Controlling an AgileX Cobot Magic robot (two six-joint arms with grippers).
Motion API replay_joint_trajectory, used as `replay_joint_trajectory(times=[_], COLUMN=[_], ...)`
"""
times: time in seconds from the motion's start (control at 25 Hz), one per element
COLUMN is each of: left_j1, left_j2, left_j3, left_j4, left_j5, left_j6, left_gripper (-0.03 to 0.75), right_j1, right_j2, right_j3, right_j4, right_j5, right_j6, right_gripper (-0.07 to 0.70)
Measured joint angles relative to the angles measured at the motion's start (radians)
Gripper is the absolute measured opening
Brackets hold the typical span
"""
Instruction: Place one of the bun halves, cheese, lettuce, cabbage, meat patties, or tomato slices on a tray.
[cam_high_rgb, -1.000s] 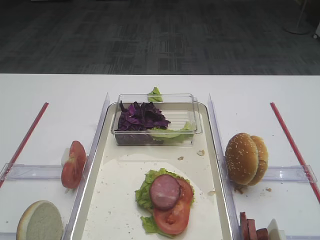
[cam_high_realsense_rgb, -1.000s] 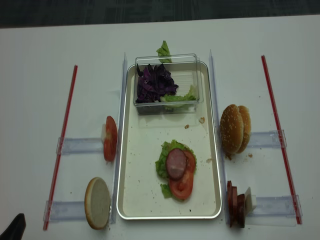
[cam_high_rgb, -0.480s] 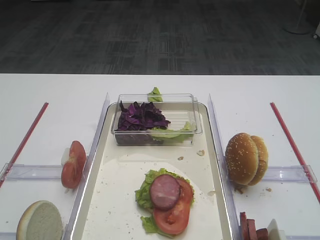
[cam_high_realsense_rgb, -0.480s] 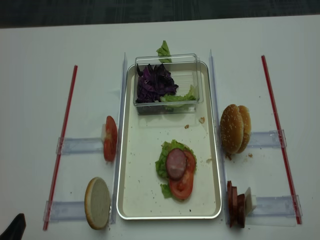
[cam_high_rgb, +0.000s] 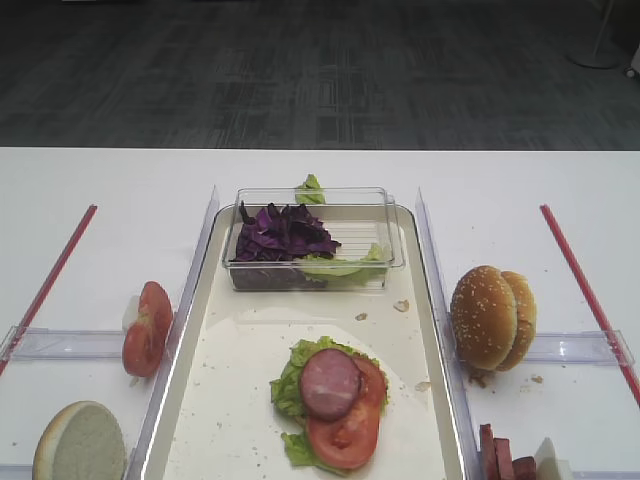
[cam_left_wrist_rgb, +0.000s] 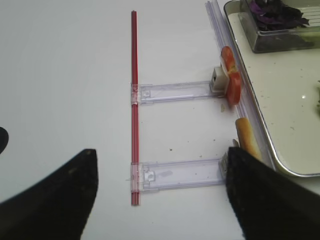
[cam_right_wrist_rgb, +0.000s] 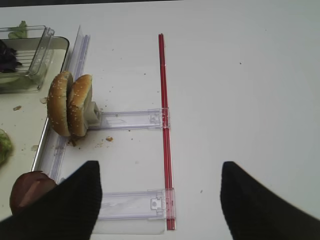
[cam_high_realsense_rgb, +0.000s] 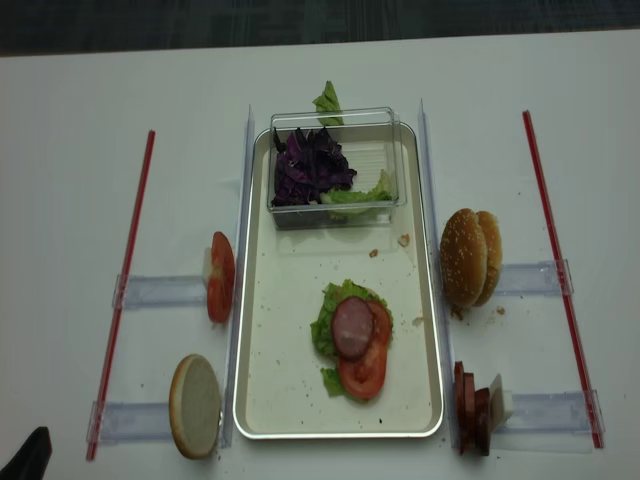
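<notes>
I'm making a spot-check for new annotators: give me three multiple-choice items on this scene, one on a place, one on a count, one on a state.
1. Where is the cabbage?
A. in the clear box
B. loose on the table
C. on a bun

2. How many sesame bun halves stand right of the tray?
A. none
B. two
C. four

3. The right gripper is:
A. open, empty
B. shut on a bun
C. shut on a tomato

Key: A, purple shreds sit inside the box; B, two stand side by side on edge; A, fingers wide apart with nothing between.
</notes>
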Motion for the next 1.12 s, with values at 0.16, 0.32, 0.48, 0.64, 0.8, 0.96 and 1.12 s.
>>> replay_joint_trajectory(times=[0.16,0.32,0.48,0.64,0.8,0.96,1.12], left_j1=[0.0,0.0,0.0,0.0,0.0,0.0,0.0], left_j2=[0.0,0.0,0.0,0.0,0.0,0.0,0.0], left_j3=[0.0,0.0,0.0,0.0,0.0,0.0,0.0], left_j4=[0.0,0.0,0.0,0.0,0.0,0.0,0.0], left_j5=[0.0,0.0,0.0,0.0,0.0,0.0,0.0], left_j6=[0.0,0.0,0.0,0.0,0.0,0.0,0.0], left_gripper=[0.492,0.492,0.492,0.492,0.492,0.492,0.492], right_j1=[0.0,0.0,0.0,0.0,0.0,0.0,0.0], right_j2=[0.0,0.0,0.0,0.0,0.0,0.0,0.0], right_j3=[0.0,0.0,0.0,0.0,0.0,0.0,0.0], right_j4=[-0.002,-0.002,-0.002,-0.004,-0.004,-0.004,-0.004], right_j5=[0.0,0.0,0.0,0.0,0.0,0.0,0.0], right_j6=[0.002,0.002,0.002,0.002,0.002,0.004,0.006], right_gripper=[0.526,0.526,0.526,0.526,0.526,0.526,0.526])
